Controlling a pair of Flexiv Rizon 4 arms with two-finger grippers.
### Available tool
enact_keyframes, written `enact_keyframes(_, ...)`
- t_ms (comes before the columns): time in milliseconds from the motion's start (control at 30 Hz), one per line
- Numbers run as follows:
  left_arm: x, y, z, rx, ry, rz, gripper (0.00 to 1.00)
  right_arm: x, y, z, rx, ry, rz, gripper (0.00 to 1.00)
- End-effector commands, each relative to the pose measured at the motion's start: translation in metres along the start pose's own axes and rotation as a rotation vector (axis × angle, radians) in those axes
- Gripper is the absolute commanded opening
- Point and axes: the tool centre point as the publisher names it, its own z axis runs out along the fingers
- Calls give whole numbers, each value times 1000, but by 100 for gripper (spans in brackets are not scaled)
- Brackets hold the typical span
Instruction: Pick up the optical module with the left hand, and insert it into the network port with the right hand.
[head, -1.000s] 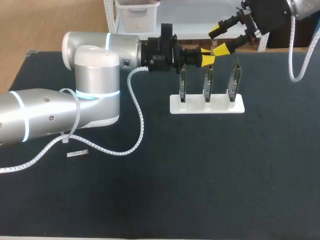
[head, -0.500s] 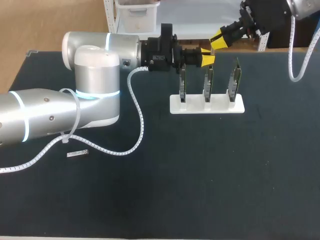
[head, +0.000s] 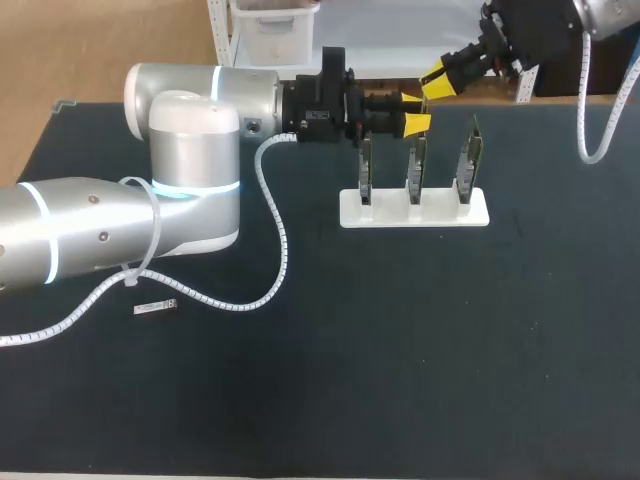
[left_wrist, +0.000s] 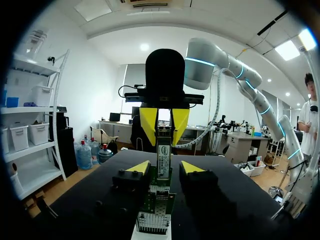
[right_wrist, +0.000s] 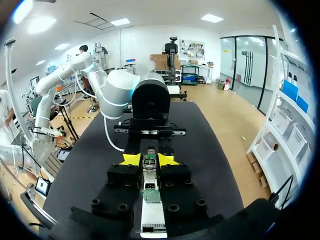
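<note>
Yellow-tipped, the right end effector (head: 432, 81) is clamped on the optical module (left_wrist: 163, 156), upper middle of the frame, above the white card rack (head: 414, 209). The left end effector (head: 414, 112), fingers apart, sits just beside. Handover looks done; next comes lining up with the network port (left_wrist: 151, 223).

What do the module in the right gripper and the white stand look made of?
Optical module: silvery metal casing with a printed label, judging by its grey sheen. White stand: matte plastic, it seems; plain white with no glare, though a painted material can't be ruled out.
</note>
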Motion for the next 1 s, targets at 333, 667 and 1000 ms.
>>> enact_keyframes(333,1,0,-10,-24,44,-26,100,-2,1,1,0,7,-14,0)
enact_keyframes(667,11,-1,-24,-29,221,-27,100,-3,-1,2,5,-3,-14,0)
enact_keyframes(1000,21,7,-30,13,352,-8,100,-2,-2,2,8,-8,-11,0)
